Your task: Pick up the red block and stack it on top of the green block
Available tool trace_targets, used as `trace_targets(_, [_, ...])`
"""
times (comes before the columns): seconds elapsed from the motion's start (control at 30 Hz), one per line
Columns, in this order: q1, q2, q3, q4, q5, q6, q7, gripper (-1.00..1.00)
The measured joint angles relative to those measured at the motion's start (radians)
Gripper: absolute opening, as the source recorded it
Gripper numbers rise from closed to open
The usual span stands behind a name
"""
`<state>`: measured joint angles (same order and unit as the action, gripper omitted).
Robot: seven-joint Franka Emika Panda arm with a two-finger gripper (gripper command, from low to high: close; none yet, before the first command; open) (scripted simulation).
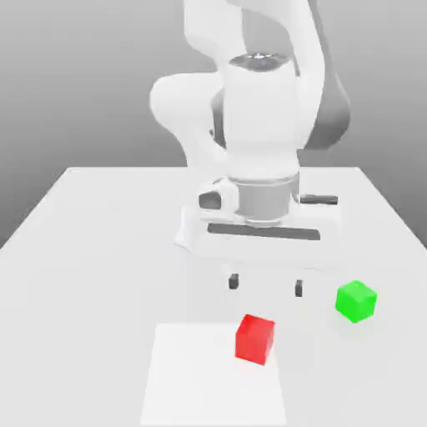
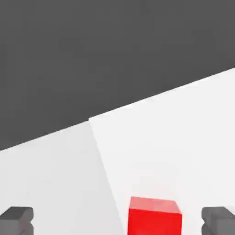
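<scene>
We have barely begun the job. Our claw [image 1: 265,285] hangs above the counter [image 1: 83,250] with its two dark fingertips [image 1: 233,282] spread wide apart and nothing between them. The red block [image 1: 254,339] sits untouched on the counter, close to the near edge and resting on the corner of a paler square patch [image 1: 208,384]. In the hand view the red block [image 2: 153,215] lies between the two fingers [image 2: 17,220] but off centre, nearer one of them, so we judge the claw is roughly over it though not yet squared up.

The green block [image 1: 356,301] stands apart from the red one, toward the exterior view's right and a little farther from the near edge, with nothing on top of it.

So nothing is done yet. Left for us: centre over the red block, descend, close on it, lift, carry it across to the green block and set it squarely on top.
</scene>
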<state>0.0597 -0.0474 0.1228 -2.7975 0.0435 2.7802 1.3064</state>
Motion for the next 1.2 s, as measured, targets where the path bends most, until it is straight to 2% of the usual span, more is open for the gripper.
trace_targets(0.27, [0.031,0.237,-0.055,0.011,-0.129,0.198,0.113,0.0])
trace_targets(0.3, [0.041,0.266,-0.065,0.014,-0.136,0.222,0.12,-1.0])
trace_targets(0.53, [0.039,0.273,-0.066,0.015,-0.144,0.229,0.127,-1.0])
trace_targets(0.83, [0.018,0.038,-0.014,-0.02,-0.038,0.029,0.038,-1.0])
trace_targets(1.2, [0.411,-0.113,0.198,-0.036,0.079,-0.101,-0.355,-1.0])
